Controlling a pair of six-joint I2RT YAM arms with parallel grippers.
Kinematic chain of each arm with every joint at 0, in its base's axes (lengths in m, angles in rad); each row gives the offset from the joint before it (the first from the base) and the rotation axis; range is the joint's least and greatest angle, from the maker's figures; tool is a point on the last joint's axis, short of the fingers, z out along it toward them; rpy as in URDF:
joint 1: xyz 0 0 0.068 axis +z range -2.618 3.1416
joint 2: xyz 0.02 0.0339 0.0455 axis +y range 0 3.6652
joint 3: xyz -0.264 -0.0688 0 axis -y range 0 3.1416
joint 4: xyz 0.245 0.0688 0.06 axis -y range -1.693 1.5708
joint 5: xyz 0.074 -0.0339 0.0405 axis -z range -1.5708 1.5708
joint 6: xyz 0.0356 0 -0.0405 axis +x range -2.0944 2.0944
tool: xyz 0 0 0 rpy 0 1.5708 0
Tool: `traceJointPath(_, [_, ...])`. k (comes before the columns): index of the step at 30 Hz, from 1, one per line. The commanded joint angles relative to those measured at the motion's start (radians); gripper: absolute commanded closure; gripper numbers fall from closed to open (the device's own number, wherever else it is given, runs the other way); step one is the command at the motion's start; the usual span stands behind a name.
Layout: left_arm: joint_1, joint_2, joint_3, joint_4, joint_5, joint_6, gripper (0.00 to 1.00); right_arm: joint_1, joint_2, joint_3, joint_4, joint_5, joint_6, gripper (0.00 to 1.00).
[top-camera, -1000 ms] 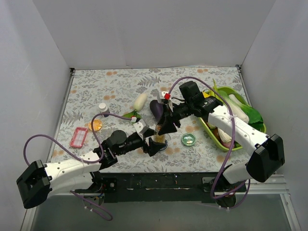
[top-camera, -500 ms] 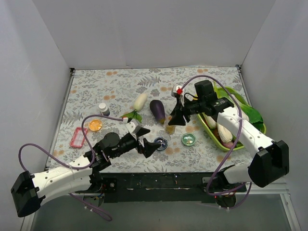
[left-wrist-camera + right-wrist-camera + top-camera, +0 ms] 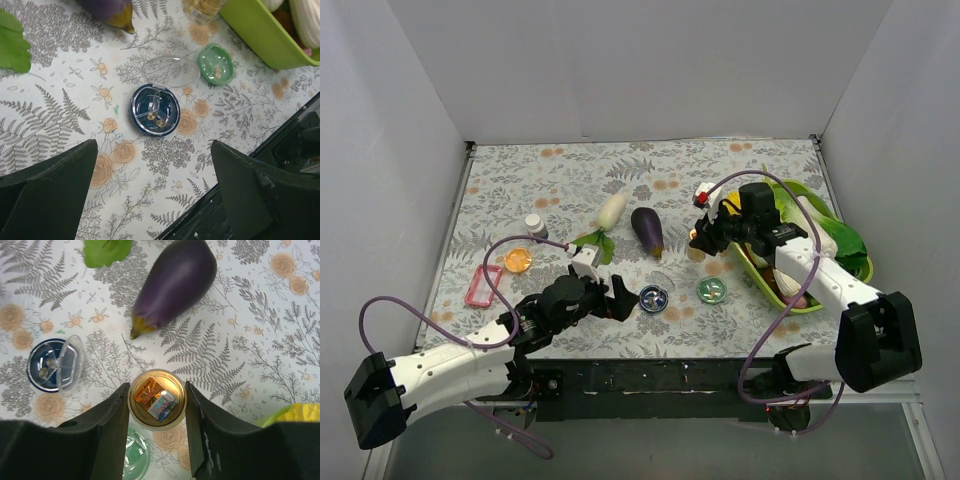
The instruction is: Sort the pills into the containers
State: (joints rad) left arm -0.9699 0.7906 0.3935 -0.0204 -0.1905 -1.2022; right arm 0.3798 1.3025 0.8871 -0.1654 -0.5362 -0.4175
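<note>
The right gripper (image 3: 704,236), pinching the clear amber bottle with a yellowish cap (image 3: 156,399), has carried it right beside the lime-green plastic tray's (image 3: 255,35) left edge, while the left gripper (image 3: 610,297), fingers now spread wide, has backed near-left of the round silvery-blue tin (image 3: 653,297), opening floral table (image 3: 520,180) between them.

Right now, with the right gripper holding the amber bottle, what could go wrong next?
1. The right gripper holds the amber bottle only by its sides, close to the green tin. A slip might drop it there and scatter pills.
2. The blue tin lies uncovered, its clear lid hinged open, and the open left gripper is near. A careless sweep could tip it.
</note>
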Motion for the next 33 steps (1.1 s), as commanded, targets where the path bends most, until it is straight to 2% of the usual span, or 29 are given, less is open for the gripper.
traceJointPath(1, [0.011,-0.008,0.031,-0.082,-0.064,-0.108,0.02,-0.001,0.038,-0.011,0.133,0.082,-0.04,0.98])
traceJointPath(9, [0.017,-0.04,-0.021,-0.085,-0.056,-0.207,0.02,-0.013,0.078,-0.039,0.156,0.13,-0.053,0.96])
traceJointPath(16, [0.039,-0.019,-0.019,-0.098,-0.03,-0.237,0.02,-0.038,0.129,-0.037,0.182,0.137,-0.035,0.92])
traceJointPath(19, [0.059,0.009,-0.024,-0.093,0.005,-0.255,0.02,-0.047,0.144,-0.03,0.167,0.122,-0.033,0.81])
traceJointPath(20, [0.065,0.022,-0.03,-0.087,0.028,-0.258,0.02,-0.048,0.139,-0.021,0.167,0.101,-0.043,0.71])
traceJointPath(22, [0.083,0.038,-0.036,-0.076,0.052,-0.276,0.02,-0.048,0.12,-0.02,0.124,0.07,-0.052,0.6])
traceJointPath(23, [0.091,0.042,-0.041,-0.063,0.08,-0.283,0.02,-0.048,0.107,-0.022,0.122,0.064,-0.053,0.47])
traceJointPath(26, [0.123,0.067,-0.061,-0.026,0.126,-0.301,0.04,-0.048,0.054,-0.022,0.103,0.047,-0.067,0.33])
traceJointPath(33, [0.163,0.125,-0.084,0.056,0.224,-0.318,0.11,-0.048,-0.012,0.004,0.012,-0.063,-0.095,0.32])
